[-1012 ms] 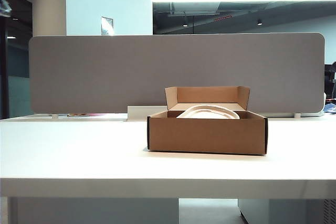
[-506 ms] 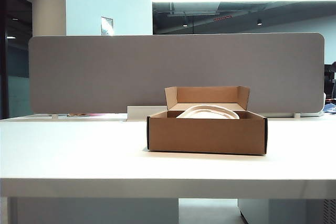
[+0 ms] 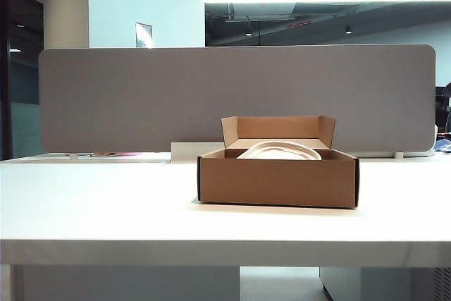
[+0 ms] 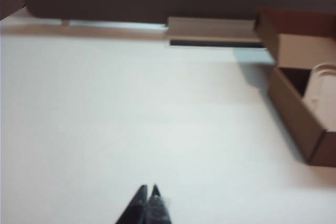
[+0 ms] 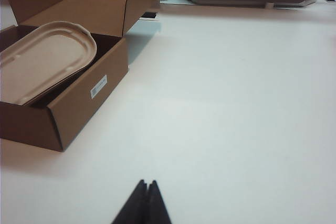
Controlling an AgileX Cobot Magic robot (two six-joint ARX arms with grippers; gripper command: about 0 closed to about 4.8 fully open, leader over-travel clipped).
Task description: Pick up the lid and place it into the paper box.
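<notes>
The lid [image 5: 44,59] is seen lying inside the box [image 3: 278,180], tilted against its far wall, so the task is judged done (nothing looks left to place). The left gripper [image 4: 148,191] and right gripper [image 5: 147,184] are clenched shut and empty, held over bare table [image 3: 99,209] near the front, well apart from the box, with open room all round.

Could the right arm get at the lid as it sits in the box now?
Probably yes. The lid lies tilted in the open-topped paper box, nothing covering it, and bare table separates it from the right gripper. Its jaws are shut, as are the left gripper's, so they must open first.
</notes>
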